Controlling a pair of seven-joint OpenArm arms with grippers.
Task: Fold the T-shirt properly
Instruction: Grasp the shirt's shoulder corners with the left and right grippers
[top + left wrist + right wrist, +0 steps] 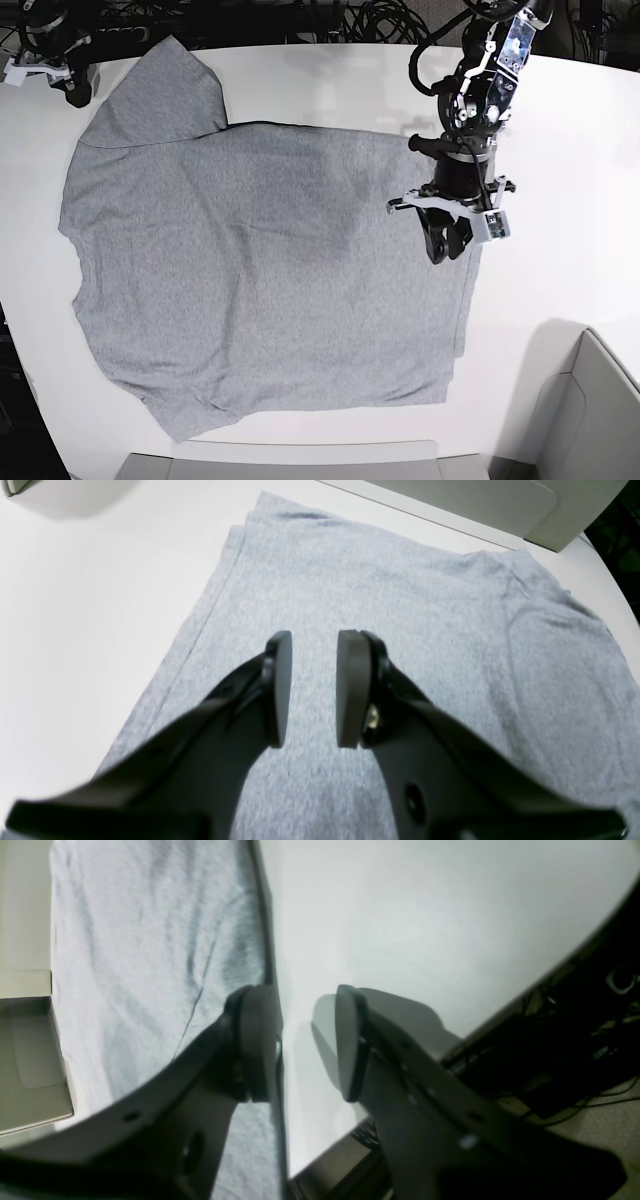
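The heather-grey short-sleeved cotton T-shirt [260, 280] lies spread flat, plain side up, across the middle of the white worktop [570, 200]. Its collar end is towards the worktop's left edge, its hem towards the right edge, one sleeve reaches to the far left corner and the other lies near the front edge.

The left end effector [447, 240] hangs over the cloth just inside the hem, on the far half of the worktop. In its wrist view its jaws are parted by a moderate gap, with only grey fabric visible between the pads [350, 690], so it holds nothing. The right end effector [305, 1040] sits at the far left corner beside the sleeve. Its jaws are likewise parted and empty, straddling the shirt's edge, with bare worktop between them.

The likely trouble lies in the pick. The hem shows as doubled layers in the left wrist view. If the left end effector descends this far inside the edge, it may pinch a bunch of the top layer alone, and the fold would drag the shirt crooked. The right end effector, half off the cloth, may close on nothing or snag only the sleeve seam. The cream-coloured box [590, 400] near the front right corner could catch a sweeping arm.
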